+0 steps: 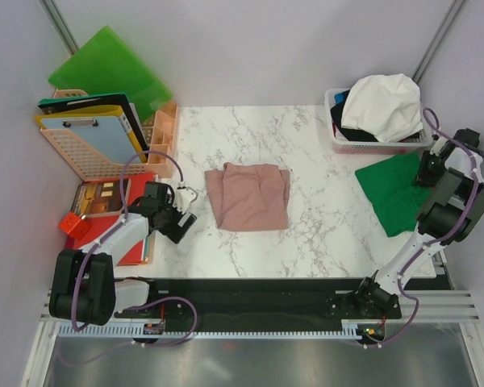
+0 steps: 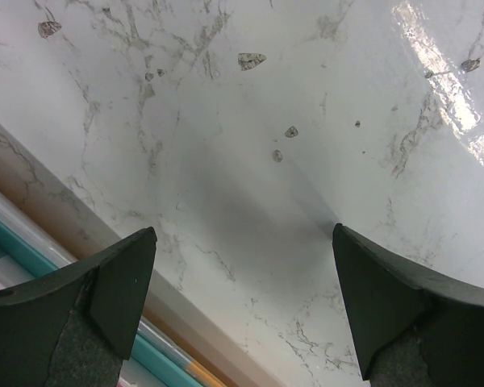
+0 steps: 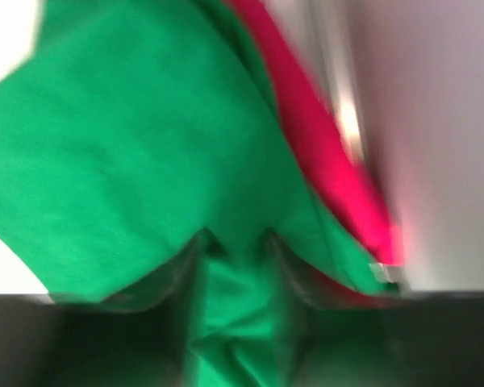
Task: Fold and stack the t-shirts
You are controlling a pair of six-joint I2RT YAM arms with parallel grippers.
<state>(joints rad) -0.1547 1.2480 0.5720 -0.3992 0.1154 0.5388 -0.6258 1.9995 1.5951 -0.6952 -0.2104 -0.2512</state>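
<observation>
Closing over the green t-shirt, my right claw seems ready to haul it toward the folded pink t-shirt well to its left, my left claw gaping over the bench

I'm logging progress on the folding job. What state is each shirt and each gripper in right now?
pink t-shirt: folded, lying flat mid-table.
green t-shirt: folded, mostly flat, at the table's right edge.
white t-shirt: unfolded, heaped in the basket.
left gripper: open, holding nothing, over bare table.
right gripper: partly open, closing over the green t-shirt.
</observation>
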